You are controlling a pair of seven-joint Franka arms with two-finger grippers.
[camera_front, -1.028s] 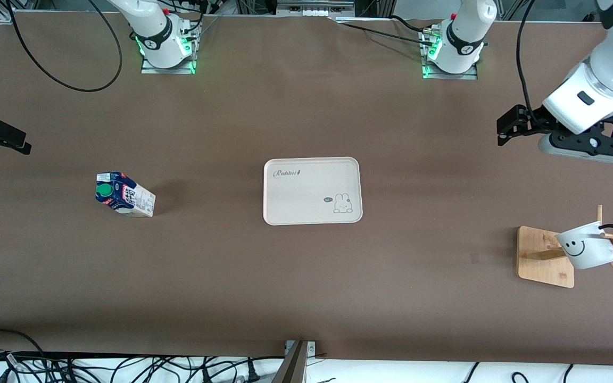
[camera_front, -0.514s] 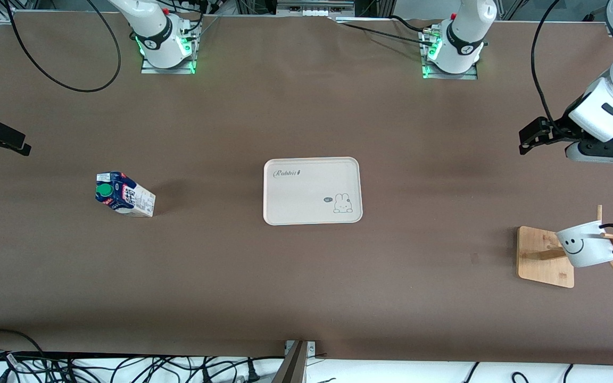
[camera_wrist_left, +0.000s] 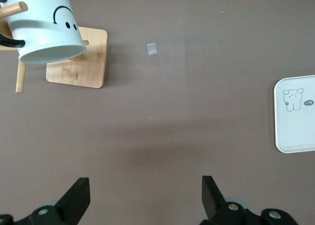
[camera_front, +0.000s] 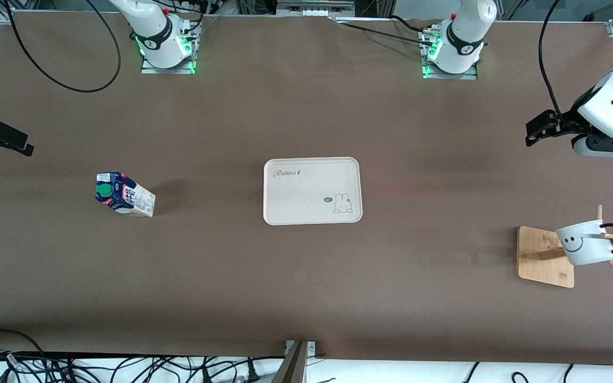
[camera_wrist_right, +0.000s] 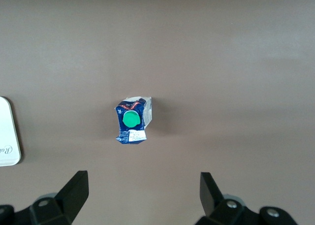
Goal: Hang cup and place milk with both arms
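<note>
Hanging by its handle on the rack, the cup needs nothing more. My left claw hovers empty, fingers apart. My right claw, apart too, hangs over the milk, which stands beside the tray, not yet placed.

The brown table carries the milk, a cream tray (rabbit-printed) and a wooden rack base.

High front overview; both downward wrist views sharing the tray.
</note>
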